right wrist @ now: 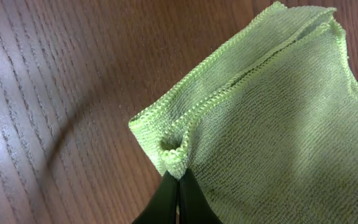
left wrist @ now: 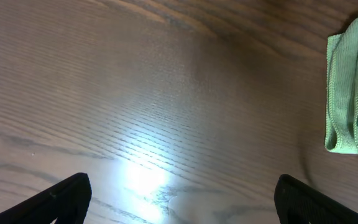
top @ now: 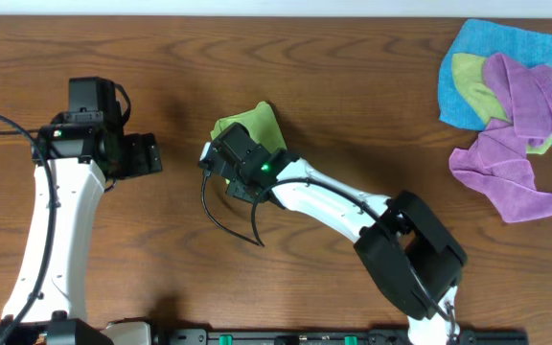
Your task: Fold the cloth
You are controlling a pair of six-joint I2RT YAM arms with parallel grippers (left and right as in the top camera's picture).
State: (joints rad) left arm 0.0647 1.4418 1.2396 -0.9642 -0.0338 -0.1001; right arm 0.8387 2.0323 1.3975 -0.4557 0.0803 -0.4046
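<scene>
The lime-green cloth [top: 254, 122] lies folded in layers on the wooden table, left of centre. My right gripper [top: 230, 146] sits over its near-left part. In the right wrist view the fingers [right wrist: 178, 178] are shut on a folded corner of the cloth [right wrist: 278, 118], with stitched edges stacked above them. My left gripper [top: 148, 154] is open and empty to the left of the cloth. In the left wrist view its fingers [left wrist: 182, 200] stand wide over bare wood, and the cloth [left wrist: 352, 93] shows at the right edge. No white tag shows.
A pile of other cloths lies at the far right: a blue one [top: 468, 48], a purple one [top: 508, 163] and a duller yellow-green one [top: 471, 84]. A black cable [top: 220, 218] loops under the right arm. The table's front edge holds the arm bases.
</scene>
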